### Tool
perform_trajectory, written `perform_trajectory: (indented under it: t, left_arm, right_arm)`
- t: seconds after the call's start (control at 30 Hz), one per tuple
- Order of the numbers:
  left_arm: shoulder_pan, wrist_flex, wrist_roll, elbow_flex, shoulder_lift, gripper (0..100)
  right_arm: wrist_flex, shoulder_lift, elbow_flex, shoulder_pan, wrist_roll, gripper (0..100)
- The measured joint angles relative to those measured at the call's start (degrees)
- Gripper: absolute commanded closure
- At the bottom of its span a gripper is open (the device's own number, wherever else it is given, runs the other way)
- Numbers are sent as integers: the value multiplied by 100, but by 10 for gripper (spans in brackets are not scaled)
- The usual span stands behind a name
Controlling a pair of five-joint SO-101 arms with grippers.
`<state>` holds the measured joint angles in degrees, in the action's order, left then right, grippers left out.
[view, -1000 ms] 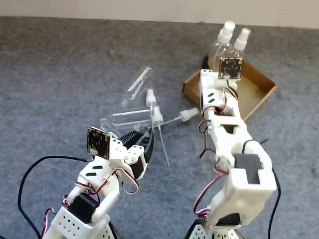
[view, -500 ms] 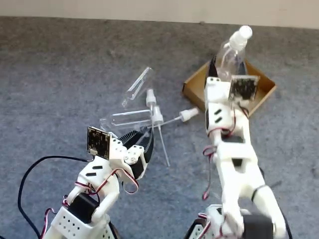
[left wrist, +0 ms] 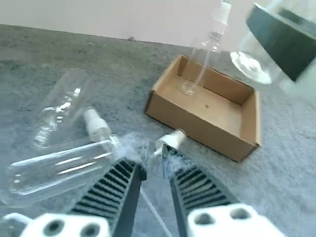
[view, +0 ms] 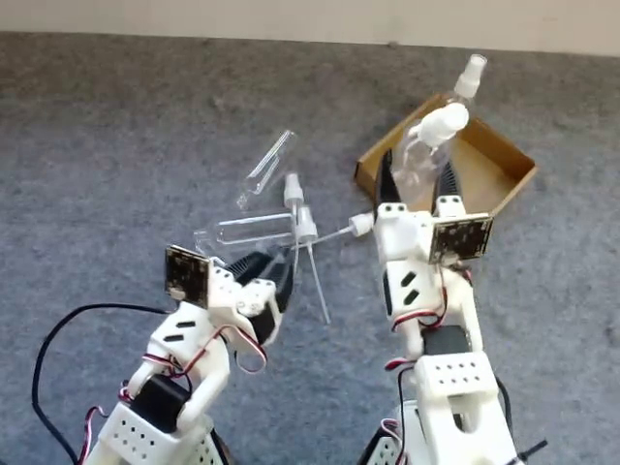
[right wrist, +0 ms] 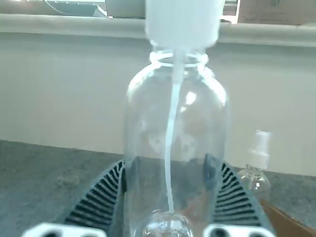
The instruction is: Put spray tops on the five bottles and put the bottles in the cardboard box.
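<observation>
right gripper (view: 417, 163) is clamping the held bottle (right wrist: 173, 128) by its body, one jaw on each side, with its spray top (right wrist: 182, 19) sticking out past the tips. It's held about upright over the near wall of the cardboard box (view: 494, 179). A standing bottle (view: 472, 73), already capped, is sitting in the box just beyond the tips.

left gripper (left wrist: 154, 165) is sitting low over the carpet (view: 116, 116), jaws slightly apart and gripping nothing. A loose spray top (left wrist: 170, 140) is lying just ahead of the tips. An uncapped bottle (left wrist: 61, 106) and a second lying bottle (left wrist: 59, 165) are off to one side of the jaws.

Risks as I'm reading it:
- letting go here is likely dropping the held bottle on the box wall, so it's tipping out
- going in too close is likely clipping the standing bottle and knocking it over
- smooth round body could be slipping or twisting in the jaws
- left jaws closing off-centre could be flicking the loose spray top away, and the lying bottles could start rolling
</observation>
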<state>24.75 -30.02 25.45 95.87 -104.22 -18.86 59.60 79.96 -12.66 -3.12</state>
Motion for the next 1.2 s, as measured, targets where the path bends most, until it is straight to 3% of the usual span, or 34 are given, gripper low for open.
perform_trajectory:
  t: [0.5, 0.73, 0.87, 1.2]
  left_arm:
    - [-1741, 1099, 0, 0, 0, 994]
    - [-1820, 1688, -18, 0, 0, 995]
    - [-1873, 1688, -466, 0, 0, 995]
    - [-1732, 1688, -712, 0, 0, 995]
  right_arm:
    - [1749, 1952, 1020, -1864, 0, 871]
    - [2681, 2954, 1345, -2532, 0, 871]
    - [3130, 3534, 1512, -2752, 0, 871]
    - [3745, 4431, 1565, -2848, 0, 872]
